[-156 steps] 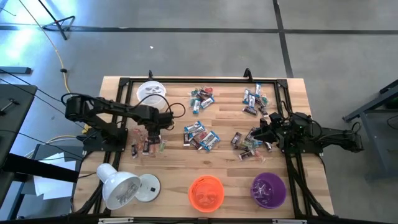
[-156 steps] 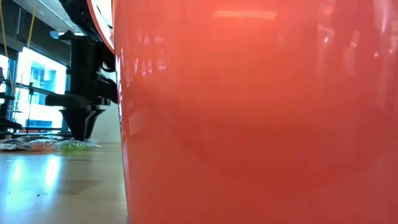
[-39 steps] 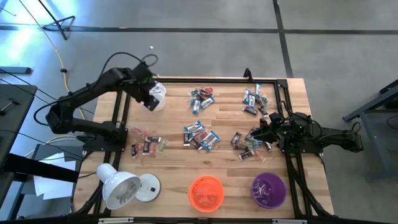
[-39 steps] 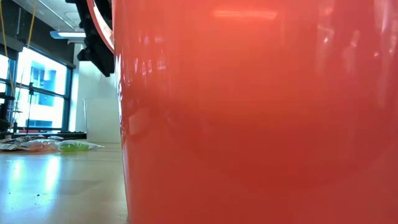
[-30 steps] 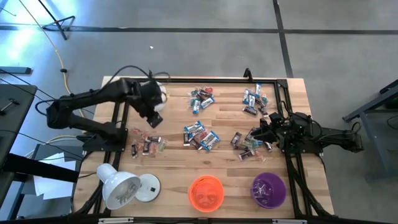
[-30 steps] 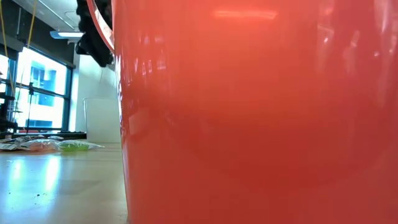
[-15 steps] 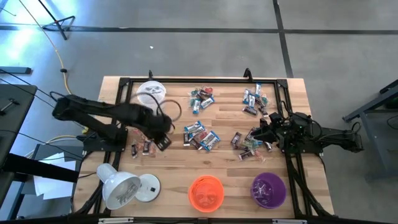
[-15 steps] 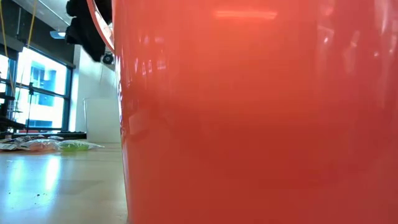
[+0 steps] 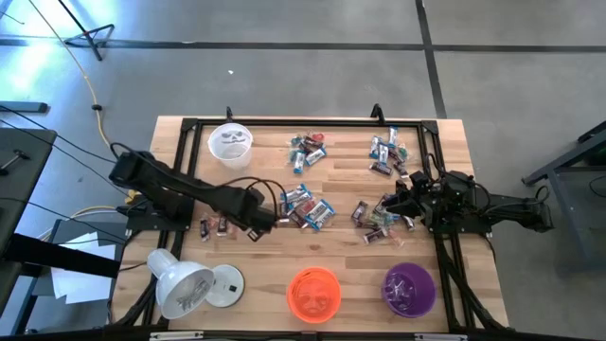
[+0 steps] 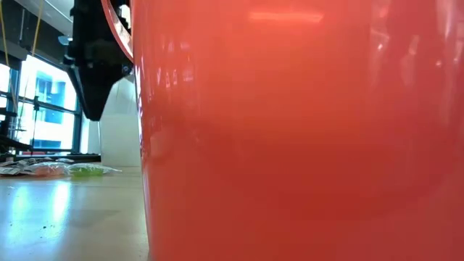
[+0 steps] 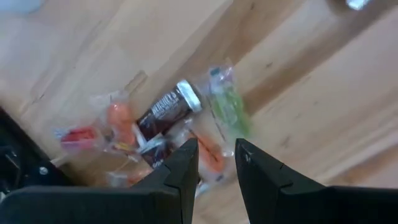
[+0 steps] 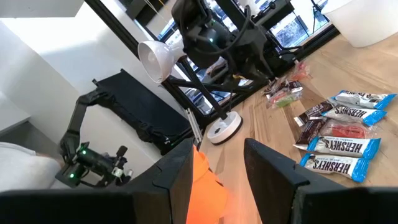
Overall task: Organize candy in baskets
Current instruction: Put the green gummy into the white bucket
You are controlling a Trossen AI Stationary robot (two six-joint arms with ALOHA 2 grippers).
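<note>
My left gripper [image 9: 258,225] [image 11: 216,167] hangs open, fingers pointing down, over the right end of a small pile of mixed pinkish candy [image 9: 223,225]. In its wrist view a dark brown bar [image 11: 165,109], a green wrapper [image 11: 226,109] and orange-pink ones lie flat on the wood below. The white basket [image 9: 230,142] stands at the far left, and the orange basket [image 9: 313,294] and purple basket [image 9: 408,289] stand by the near edge. My right gripper [image 9: 392,203] [image 12: 214,167] waits open at the right, beside a candy pile [image 9: 377,221].
More candy piles lie at the far middle [image 9: 306,150], far right [image 9: 386,152] and centre [image 9: 305,206]. A white dome lamp [image 9: 185,284] lies at the near left corner. The orange basket's wall [image 10: 304,130] fills most of the low view. A black frame [image 9: 180,170] borders the table.
My left gripper has swung from over the white basket toward the table's near edge and a little right, coming down until it stands over the pinkish candy pile with its fingers pointing down. The right arm has kept still.
</note>
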